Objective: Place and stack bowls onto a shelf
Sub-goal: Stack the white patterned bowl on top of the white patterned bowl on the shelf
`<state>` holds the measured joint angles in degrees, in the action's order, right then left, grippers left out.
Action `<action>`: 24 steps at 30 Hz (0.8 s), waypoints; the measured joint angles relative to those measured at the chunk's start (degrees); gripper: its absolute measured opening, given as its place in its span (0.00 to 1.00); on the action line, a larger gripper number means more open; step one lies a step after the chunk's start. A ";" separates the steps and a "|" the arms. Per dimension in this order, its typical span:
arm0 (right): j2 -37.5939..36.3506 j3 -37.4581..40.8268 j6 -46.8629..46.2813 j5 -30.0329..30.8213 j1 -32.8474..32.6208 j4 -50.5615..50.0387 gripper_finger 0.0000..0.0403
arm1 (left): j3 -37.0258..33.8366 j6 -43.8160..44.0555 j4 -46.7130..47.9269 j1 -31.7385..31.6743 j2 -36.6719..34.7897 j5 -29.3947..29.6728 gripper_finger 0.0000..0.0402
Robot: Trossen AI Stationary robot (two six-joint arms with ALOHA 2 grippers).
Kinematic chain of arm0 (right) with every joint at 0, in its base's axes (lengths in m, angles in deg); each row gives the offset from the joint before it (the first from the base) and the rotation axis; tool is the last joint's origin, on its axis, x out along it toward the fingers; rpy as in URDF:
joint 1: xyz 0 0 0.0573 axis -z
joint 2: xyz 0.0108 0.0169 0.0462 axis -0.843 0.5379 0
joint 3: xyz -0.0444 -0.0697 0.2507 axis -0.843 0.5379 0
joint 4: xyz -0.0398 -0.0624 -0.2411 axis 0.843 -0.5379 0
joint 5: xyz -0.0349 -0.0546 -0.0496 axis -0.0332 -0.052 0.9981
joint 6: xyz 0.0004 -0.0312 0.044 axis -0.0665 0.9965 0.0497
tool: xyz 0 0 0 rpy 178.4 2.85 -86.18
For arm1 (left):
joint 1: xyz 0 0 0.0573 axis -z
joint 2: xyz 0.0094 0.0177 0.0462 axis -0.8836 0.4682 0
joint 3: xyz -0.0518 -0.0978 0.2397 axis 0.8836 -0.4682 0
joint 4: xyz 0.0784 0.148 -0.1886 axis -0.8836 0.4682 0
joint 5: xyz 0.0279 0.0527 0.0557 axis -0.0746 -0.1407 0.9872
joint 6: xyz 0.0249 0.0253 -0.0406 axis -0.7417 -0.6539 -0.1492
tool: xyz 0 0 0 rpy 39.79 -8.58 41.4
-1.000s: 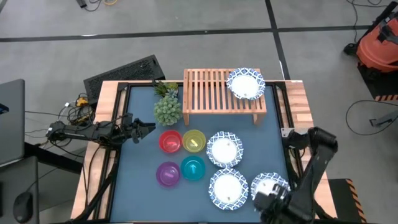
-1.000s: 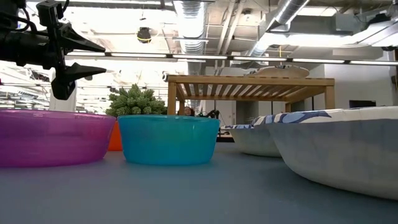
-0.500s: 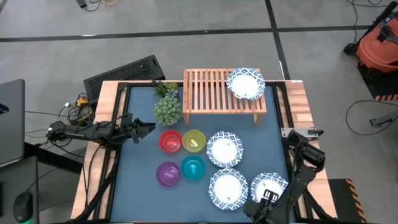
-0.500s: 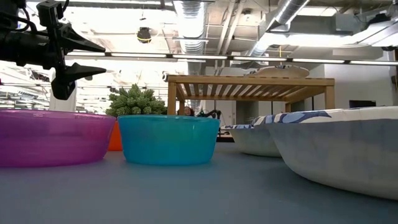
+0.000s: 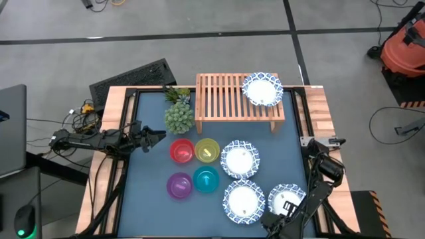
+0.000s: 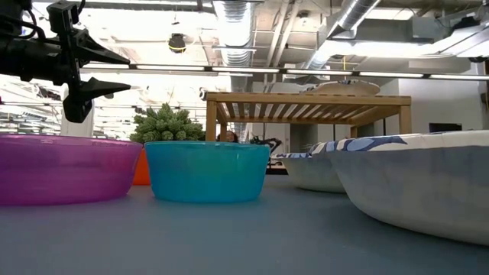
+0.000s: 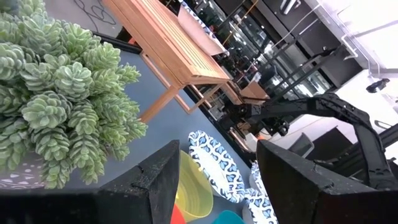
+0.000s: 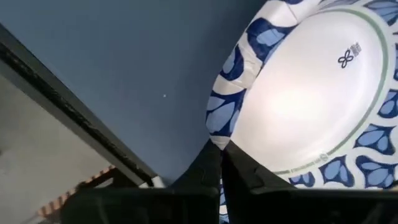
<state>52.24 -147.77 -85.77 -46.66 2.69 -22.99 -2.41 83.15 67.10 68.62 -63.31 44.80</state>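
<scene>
Since a second ago the right arm has swung its elbow back toward the tabletop's near right corner, bringing the right tool [image 8: 217, 163] onto the rim of the nearest white bowl [image 5: 287, 199]; nothing else has moved. In the right wrist view its two dark fingers are pressed close on the bowl's blue patterned edge, so the tool appears to be pinching that rim, though whether the bowl has left the blue tabletop [image 5: 146, 199] cannot be told.

One white bowl [image 5: 262, 88] sits on the right end of the shelf [image 5: 222, 99]. Two more white bowls [image 5: 239, 159] [image 5: 243, 200] wait between the shelf and the near edge, and the red bowl [image 5: 182, 151], yellow bowl [image 5: 207, 151], purple bowl [image 5: 179, 185] and teal bowl [image 5: 206, 179] cluster to their left. The left tool [image 7: 214, 180] hangs with fingers spread beside the green plant [image 5: 178, 117], idle.

The step in hand seems to be the pick-up of the second white bowl. The next move would call for lifting it clear of its neighbour, carrying it over the other bowls, and lowering it centred into the bowl on the shelf before letting go.
</scene>
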 joint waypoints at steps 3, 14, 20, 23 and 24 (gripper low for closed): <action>-0.96 0.00 -1.02 -0.07 0.14 -2.20 0.06 | 0.00 0.02 0.00 0.01 0.00 0.00 0.49; -12.99 0.00 -4.92 1.60 0.01 -4.55 0.05 | 0.00 -0.04 0.00 0.01 0.00 0.22 0.49; -24.96 0.00 -5.08 12.74 1.20 -2.70 0.05 | 0.00 -0.04 0.00 0.00 -0.01 0.35 0.49; -31.79 0.00 -3.81 25.07 2.50 -0.20 0.05 | 0.00 -0.04 0.00 0.00 -0.01 0.33 0.49; -34.03 0.00 -2.40 29.72 2.92 0.70 0.05 | 0.00 -0.04 0.00 0.01 0.00 0.34 0.49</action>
<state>18.21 -147.77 -88.17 -16.94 5.62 -22.29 -2.41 83.11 67.10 68.62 -63.31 45.15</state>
